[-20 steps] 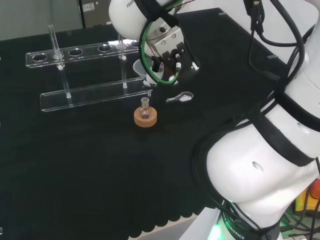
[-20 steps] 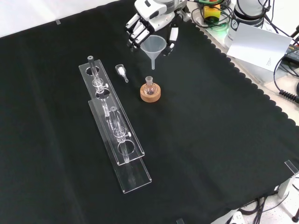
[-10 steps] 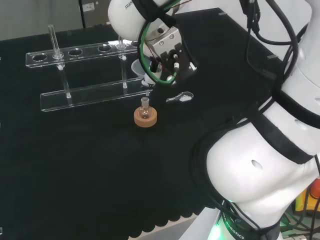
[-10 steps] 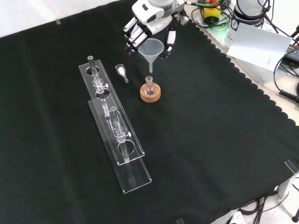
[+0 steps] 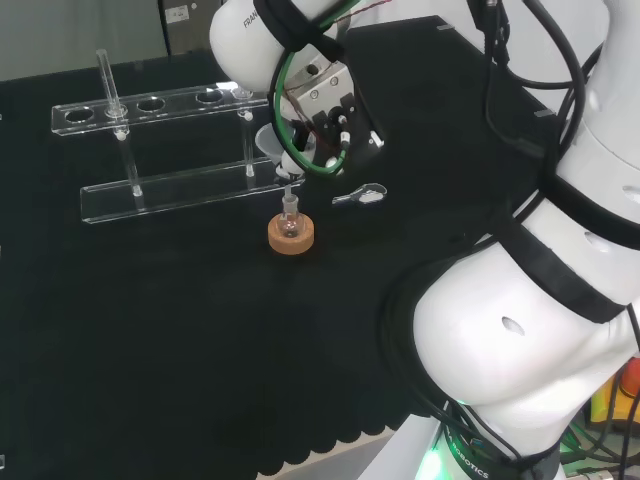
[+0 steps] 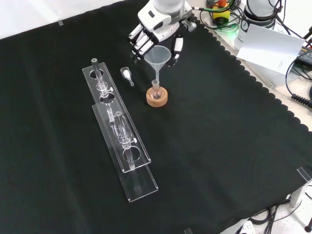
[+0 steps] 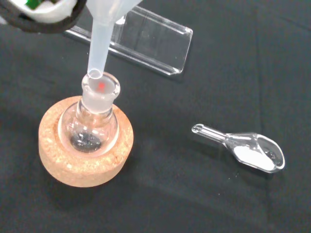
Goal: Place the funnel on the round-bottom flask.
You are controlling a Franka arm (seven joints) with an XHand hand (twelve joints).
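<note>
**Funnel held stem-down at the mouth of the round-bottom flask**

Visibility: In the head view, the arm's white links cover most of the robot hand [image 5: 340,125], and the funnel [image 5: 280,150] shows as little more than a pale cone edge. The clear rack [image 6: 117,131] is hard to trace against the black cloth of the table [image 6: 219,146]. Whether the stem tip has entered the neck or sits just at its rim cannot be settled from the wrist view, where the funnel's cone is cut off.

Orientation: The funnel [image 6: 157,56] stands nearly upright, long axis vertical, wide mouth up, stem [image 7: 99,46] pointing down at the neck of the round-bottom flask [image 7: 95,116].

Robot hand state: In the front view, the robot hand [image 6: 158,27] has fingers [image 6: 139,41] and thumb curled round the funnel's cone, clamped on it.

Location: The flask [image 6: 156,90] sits upright in a cork ring [image 6: 157,99] toward the far side of the table, nearer the scalloped right edge in the front view. A small glass scoop [image 7: 243,148] holding white powder lies just beside it, apart from the ring.
</note>
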